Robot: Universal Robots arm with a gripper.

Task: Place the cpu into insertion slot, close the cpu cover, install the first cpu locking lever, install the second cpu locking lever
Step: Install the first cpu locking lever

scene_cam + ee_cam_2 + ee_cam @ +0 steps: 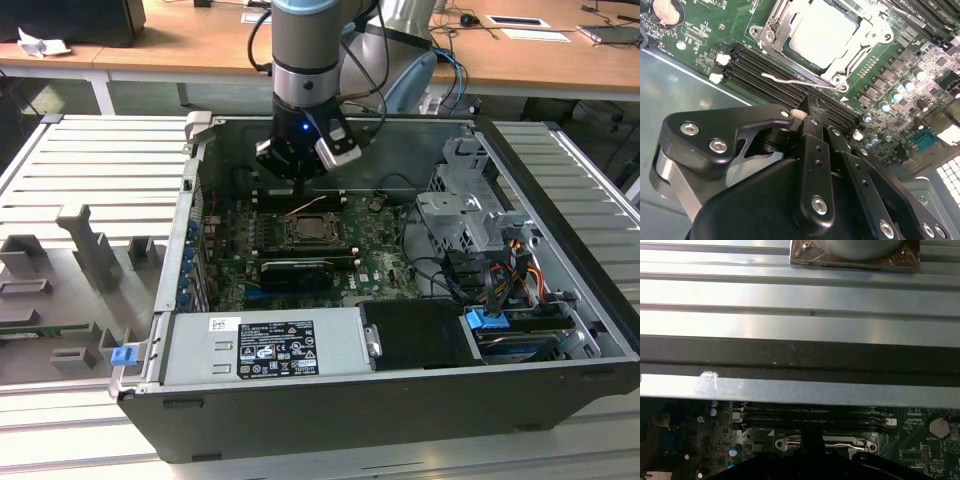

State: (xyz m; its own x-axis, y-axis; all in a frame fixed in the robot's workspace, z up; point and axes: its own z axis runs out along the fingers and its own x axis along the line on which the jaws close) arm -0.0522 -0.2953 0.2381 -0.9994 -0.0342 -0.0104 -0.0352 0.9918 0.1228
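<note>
Plainly, the lever stage is in hand. At the exterior view's left lies the slatted counter (90, 170). To its right stands the open computer case (400, 400), with the claw (300, 180) lowered inside it, just above and behind the insertion slot (303, 232).

In the second wrist view, a thin wire locking lever (790, 80) lies loose along the memory slots (765, 75) at centre left. To its right, the cpu (822, 30) sits in the slot with the cpu cover (771, 25) folded down around it. The claw (810, 112) looks clenched, with nothing seen between its tips, and it is close to that lever.

By my judgement, latching calls for a tip to catch the wire and press it under its hook. The exterior view gives the claw's place in the case, while the second wrist view alone shows the seated chip and the unlatched lever.
</note>
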